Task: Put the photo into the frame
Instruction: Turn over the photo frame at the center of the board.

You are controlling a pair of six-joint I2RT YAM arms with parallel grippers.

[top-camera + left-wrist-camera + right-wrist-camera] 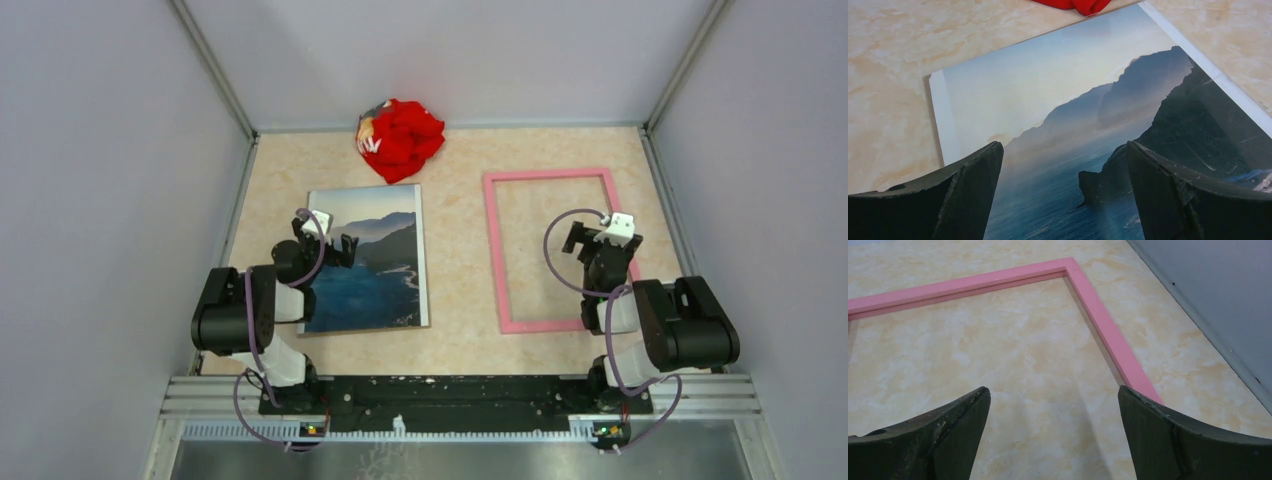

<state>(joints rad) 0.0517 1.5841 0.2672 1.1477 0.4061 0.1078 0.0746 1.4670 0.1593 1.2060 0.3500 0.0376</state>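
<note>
Because it lay flat and face up on the tabletop, the photo offered no raised edge to pinch. It looked like a thin, light sheet, and its glossy face would probably be slippery and easy to scuff or crease. The safest hold seemed to be at the white border, on a corner or along one long side. One finger would have to work under the edge, not press down on the picture.

The photo sat on the left half of the tabletop, its long axis running from the near edge toward the far wall. The pale sky pointed away from the arm bases and the blue water pointed toward them.

The left fingers hung over the photo's left part, spread wide and holding nothing.

Well apart to the right lay the frame, pink face up, its long axis parallel to the photo's. It was empty, so bare tabletop showed through the opening. It looked stiff and narrow-railed, likely to slide if nudged.

The right fingers hovered above the frame's right part, equally wide and empty.

A red cloth bundle sat by the far wall, just beyond the photo's far edge.
</note>
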